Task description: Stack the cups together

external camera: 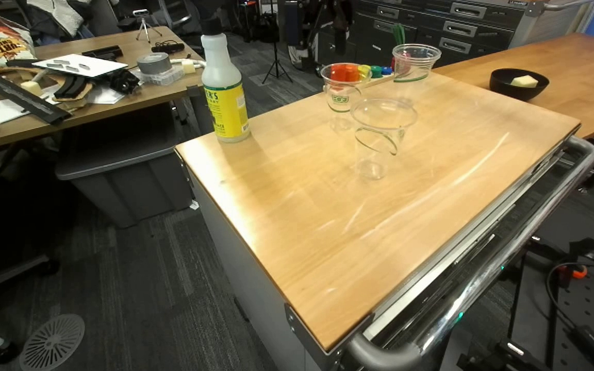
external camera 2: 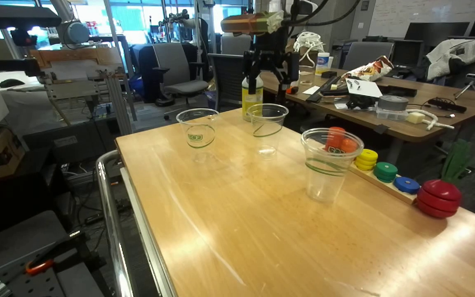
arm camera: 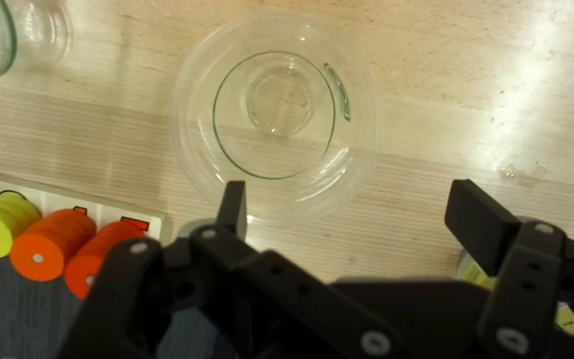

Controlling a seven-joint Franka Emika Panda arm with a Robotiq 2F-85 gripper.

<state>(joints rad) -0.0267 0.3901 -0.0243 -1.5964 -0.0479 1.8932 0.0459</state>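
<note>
Three clear cups (external camera 2: 198, 135) (external camera 2: 267, 131) (external camera 2: 328, 167) are standing upright, apart on the worktop (external camera 2: 237, 222).
I'm judging them light, thin-walled and slippery, so I'm favouring a gentle squeeze just under the rim. My empty gripper (external camera 2: 267, 88) is hanging above the worktop, pointing down, its fingers (external camera 2: 252, 84) spread wide.

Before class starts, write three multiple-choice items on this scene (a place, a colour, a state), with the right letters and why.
1. The clear cups stand: A) on the floor; B) on the wooden cart top; C) in the black bowl.
2. The label on the bottle is mostly: A) blue; B) red; C) yellow.
3. The gripper is: A) open, holding nothing; B) shut on a cup; C) shut on the bottle.

1 B: both exterior views show them there.
2 C: both exterior views show yellow.
3 A: in the wrist view its fingers stand apart with nothing pinched.
</note>
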